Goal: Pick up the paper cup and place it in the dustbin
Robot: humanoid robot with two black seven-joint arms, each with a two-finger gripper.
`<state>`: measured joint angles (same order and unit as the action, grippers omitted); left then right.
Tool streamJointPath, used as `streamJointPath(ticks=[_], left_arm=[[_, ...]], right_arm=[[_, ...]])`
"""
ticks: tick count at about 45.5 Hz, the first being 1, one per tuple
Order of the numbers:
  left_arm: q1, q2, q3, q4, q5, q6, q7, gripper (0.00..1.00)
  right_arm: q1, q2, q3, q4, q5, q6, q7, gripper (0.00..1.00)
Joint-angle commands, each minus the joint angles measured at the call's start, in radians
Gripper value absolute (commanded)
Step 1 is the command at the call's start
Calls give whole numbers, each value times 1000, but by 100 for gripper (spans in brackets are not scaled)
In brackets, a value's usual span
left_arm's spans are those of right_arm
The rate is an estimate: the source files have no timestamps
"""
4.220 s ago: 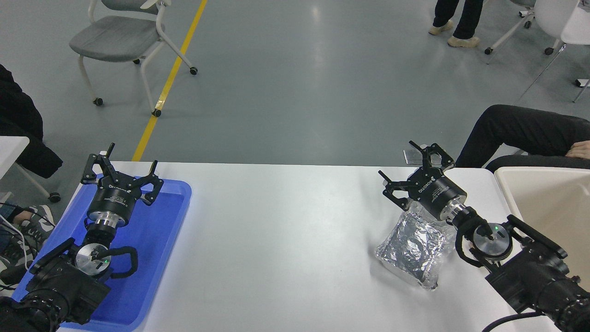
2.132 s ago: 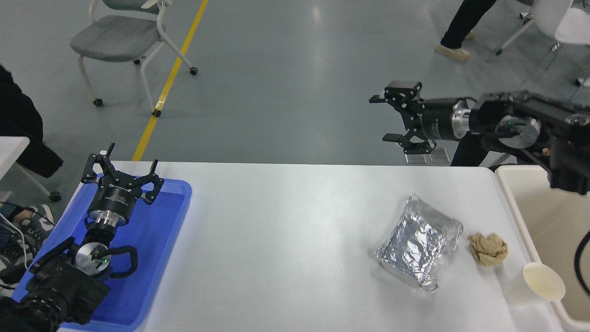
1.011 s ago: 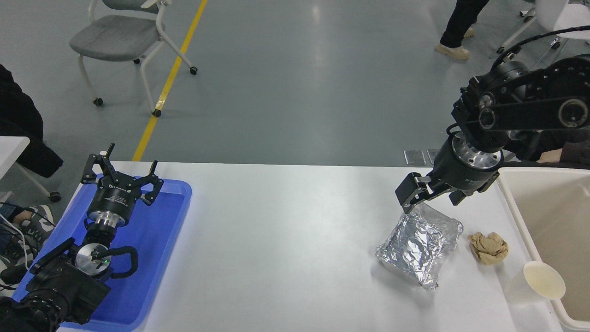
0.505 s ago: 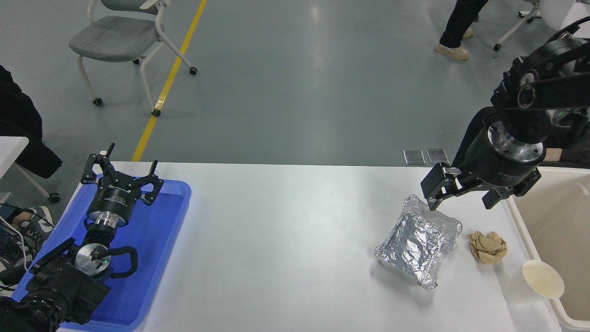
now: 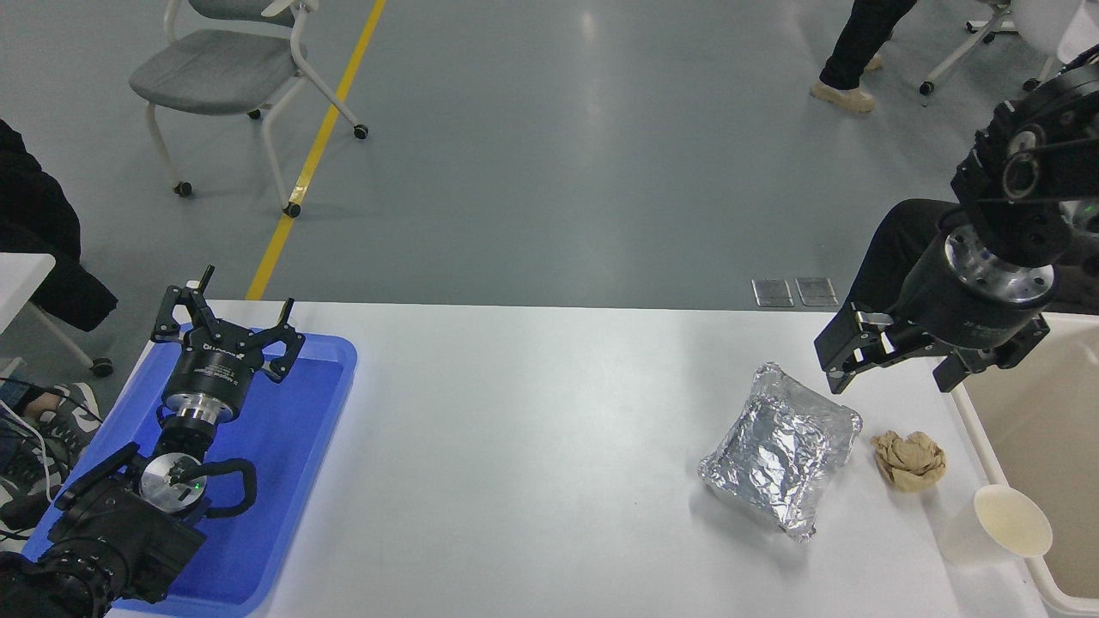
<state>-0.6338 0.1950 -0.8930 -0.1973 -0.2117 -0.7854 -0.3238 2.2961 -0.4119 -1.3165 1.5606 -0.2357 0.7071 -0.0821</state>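
Head view, tapered paper cup [image 5: 1000, 524], crinkled foil tray [image 5: 780, 451], rounded dustbin [image 5: 1030, 412]

The bin [image 5: 1030, 429] runs off the frame's right edge and lower right corner; the right arm [image 5: 1030, 172] is cut off there too.

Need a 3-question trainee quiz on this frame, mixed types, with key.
1. True or false: the paper cup is already in the dustbin.
2. Which object lies between the foil tray and the cup? A) brown paper ball B) blue tray C) chair
3. Fill in: the right claw hangs open above the table's ____ side, holding nothing.

Key: 1 false; 2 A; 3 right.
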Motion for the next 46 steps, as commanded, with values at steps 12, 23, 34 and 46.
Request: streamJointPath(ticks=[12,23,34,46], left_arm=[[2,1,-1,-1,0,0,0,100],[2,1,0,-1,0,0,-1,100],[0,1,0,2,0,0,0,100],[0,1,-1,-1,0,0,0,100]], right_arm=[[-139,-340,-40,-7,-415,-43,2,100],[-337,-452,58,-73,-542,-78,10,100],[-579,-459,235,-221,-609,-149,10,100],[-783,-462,362,-332,-680,-218,13,100]])
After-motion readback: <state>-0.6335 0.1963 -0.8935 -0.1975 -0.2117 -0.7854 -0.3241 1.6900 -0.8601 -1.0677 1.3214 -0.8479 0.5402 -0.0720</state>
